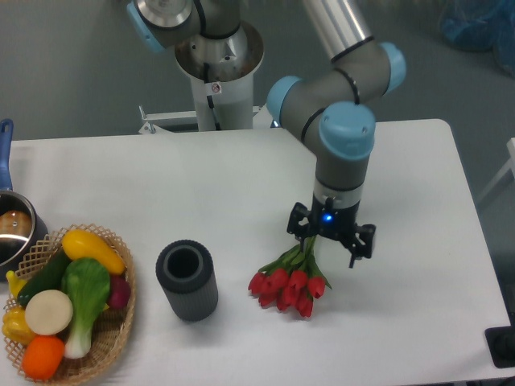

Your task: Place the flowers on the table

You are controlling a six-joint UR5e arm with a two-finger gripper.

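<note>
Recorded on the table [418, 185], a white top with rounded corners: the flowers [288, 284], a bunch of red tulips with green leaves, lying flat toward the near edge, heads fanned toward 7 o'clock, stems running up toward 1 o'clock. Gripper [331, 239] noted directly over the stem end, at 1 o'clock from the blooms, hanging from the grey arm [342, 129] with blue joint caps and showing a small blue light; fingers seemingly spread to either side of the stems (whether touching the stems or clear of them could not be told from this angle). Dark grey ribbed cylinder [187, 280], upright and open at the top, logged at 9 o'clock from the tulips, near but apart. Wicker basket [113, 334] entered at the near left corner, holding a yellow squash, a green leafy vegetable, an orange fruit, a pale round piece and other produce. Metal pot [11, 229] with a blue handle, cut off by the frame, listed at 11 o'clock from the basket. Arm base [216, 64] mounted beyond the far edge.
</note>
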